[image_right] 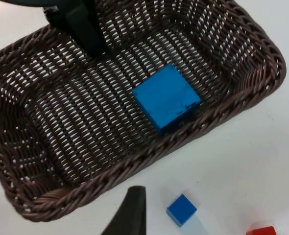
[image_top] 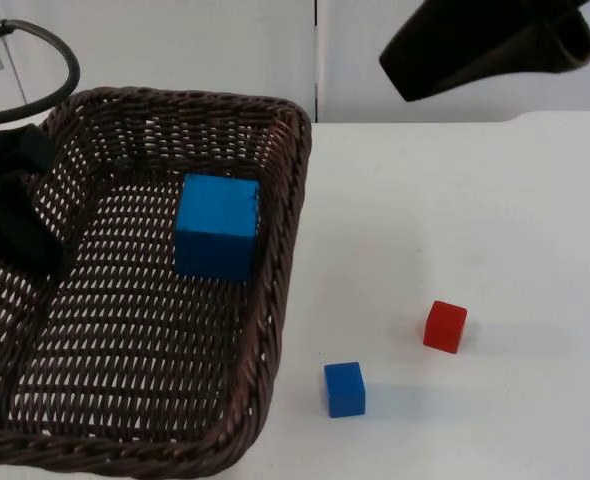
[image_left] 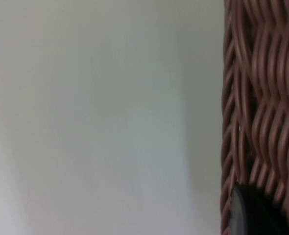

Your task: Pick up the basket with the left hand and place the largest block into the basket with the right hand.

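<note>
A dark brown wicker basket (image_top: pixel 285 210) fills the left of the top view. My left gripper (image_top: pixel 23 228) is shut on its left rim, and in the left wrist view the weave (image_left: pixel 262 98) runs right beside a black fingertip (image_left: pixel 254 210). The large blue block (image_top: pixel 216 226) lies inside the basket against the right wall. In the right wrist view the same block (image_right: pixel 166 98) rests on the basket floor (image_right: pixel 85 122), with the left gripper (image_right: pixel 78 27) reaching over the rim. My right gripper (image_top: pixel 407 72) hangs raised at the back right, away from the basket and holding nothing.
A small blue block (image_top: pixel 344 389) sits on the white table just right of the basket's front corner. A small red block (image_top: pixel 445 326) sits further right. In the right wrist view, the small blue block (image_right: pixel 181 209) and the red block (image_right: pixel 262 230) lie outside the basket.
</note>
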